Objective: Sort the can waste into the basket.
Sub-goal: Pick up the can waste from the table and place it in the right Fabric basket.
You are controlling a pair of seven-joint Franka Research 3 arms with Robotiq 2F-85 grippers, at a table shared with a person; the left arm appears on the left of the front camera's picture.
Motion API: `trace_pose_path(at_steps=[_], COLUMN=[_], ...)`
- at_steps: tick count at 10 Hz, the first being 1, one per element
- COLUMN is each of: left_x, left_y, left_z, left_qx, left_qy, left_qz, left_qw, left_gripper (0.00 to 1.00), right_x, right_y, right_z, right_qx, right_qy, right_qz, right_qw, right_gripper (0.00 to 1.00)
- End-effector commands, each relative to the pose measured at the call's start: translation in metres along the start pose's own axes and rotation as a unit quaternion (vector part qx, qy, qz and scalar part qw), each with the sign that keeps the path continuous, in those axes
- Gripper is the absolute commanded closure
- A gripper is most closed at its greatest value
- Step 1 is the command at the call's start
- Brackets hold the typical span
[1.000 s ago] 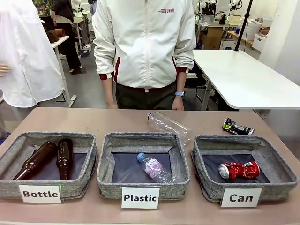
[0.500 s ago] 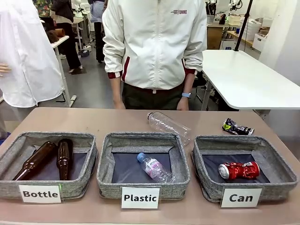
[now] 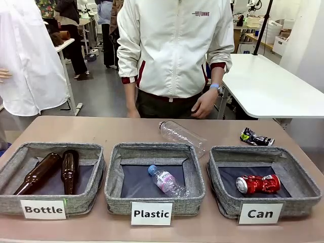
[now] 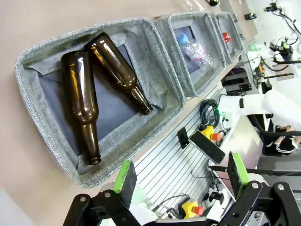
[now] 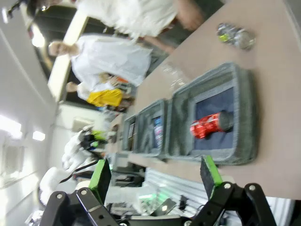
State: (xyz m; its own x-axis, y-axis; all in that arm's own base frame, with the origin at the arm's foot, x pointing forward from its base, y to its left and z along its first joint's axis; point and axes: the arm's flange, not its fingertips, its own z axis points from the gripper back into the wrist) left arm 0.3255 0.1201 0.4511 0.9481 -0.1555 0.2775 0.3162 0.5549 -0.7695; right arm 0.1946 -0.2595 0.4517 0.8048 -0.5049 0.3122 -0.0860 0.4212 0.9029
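Observation:
A crushed red can [image 3: 258, 183] lies inside the grey basket [image 3: 223, 195] marked "Can" at the front right of the table; the right wrist view shows this red can [image 5: 207, 125] in that basket [image 5: 247, 117] too. A crushed black can [image 3: 256, 137] with green-yellow marks rests on the bare table just behind that basket, and appears as a blurred black can [image 5: 236, 36] in the right wrist view. My left gripper [image 4: 181, 176] hangs open off the table's near edge, short of the "Bottle" basket [image 4: 162, 70]. My right gripper [image 5: 155, 174] is open, off the table's near edge by the "Can" basket.
The "Bottle" basket [image 3: 93, 195] holds two brown glass bottles [image 3: 50, 171]. The "Plastic" basket [image 3: 114, 187] holds a small clear bottle [image 3: 166, 180]. A larger clear bottle [image 3: 181, 135] lies behind it. A person in a white jacket [image 3: 177, 45] stands at the far edge, one hand [image 3: 203, 105] lifted.
The person has stepped toward the right along the far edge and raised one hand off the table edge. Cans, bottles and baskets have not moved.

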Motion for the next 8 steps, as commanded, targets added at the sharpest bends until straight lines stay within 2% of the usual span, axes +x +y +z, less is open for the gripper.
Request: trace_pose_path(at_steps=[1, 2, 3, 4, 5, 6, 7, 8], left_x=[-0.003, -0.003, -0.003, -0.003, -0.003, -0.003, -0.003, -0.003], left_y=[0.003, 0.003, 0.003, 0.003, 0.003, 0.003, 0.003, 0.003], left_z=[0.002, 0.002, 0.002, 0.002, 0.002, 0.002, 0.002, 0.002], left_qx=[0.005, 0.005, 0.005, 0.005, 0.005, 0.005, 0.005, 0.005], left_qy=[0.0, 0.0, 0.0, 0.0, 0.0, 0.0, 0.0, 0.0], left_qz=[-0.009, -0.009, -0.009, -0.009, -0.009, -0.009, -0.009, -0.009], left_qw=[1.0, 1.0, 1.0, 1.0, 1.0, 1.0, 1.0, 1.0], left_gripper=[0.0, 0.0, 0.0, 0.0, 0.0, 0.0, 0.0, 0.0], right_x=[0.026, 0.057, 0.083, 0.107, 0.124, 0.141, 0.153, 0.155], right_y=[0.048, 0.075, 0.091, 0.097, 0.096, 0.096, 0.089, 0.087], right_z=[-0.038, -0.072, -0.097, -0.119, -0.149, -0.189, -0.215, -0.202], right_qx=[-0.167, -0.268, -0.342, -0.369, -0.365, -0.347, -0.343, -0.308], right_qy=[0.002, 0.013, 0.03, 0.041, 0.061, 0.061, 0.086, 0.091], right_qz=[0.051, 0.101, 0.134, 0.146, 0.16, 0.172, 0.175, 0.162], right_qw=[0.985, 0.958, 0.93, 0.917, 0.915, 0.92, 0.919, 0.933], right_gripper=[0.0, 0.0, 0.0, 0.0, 0.0, 0.0, 0.0, 0.0])
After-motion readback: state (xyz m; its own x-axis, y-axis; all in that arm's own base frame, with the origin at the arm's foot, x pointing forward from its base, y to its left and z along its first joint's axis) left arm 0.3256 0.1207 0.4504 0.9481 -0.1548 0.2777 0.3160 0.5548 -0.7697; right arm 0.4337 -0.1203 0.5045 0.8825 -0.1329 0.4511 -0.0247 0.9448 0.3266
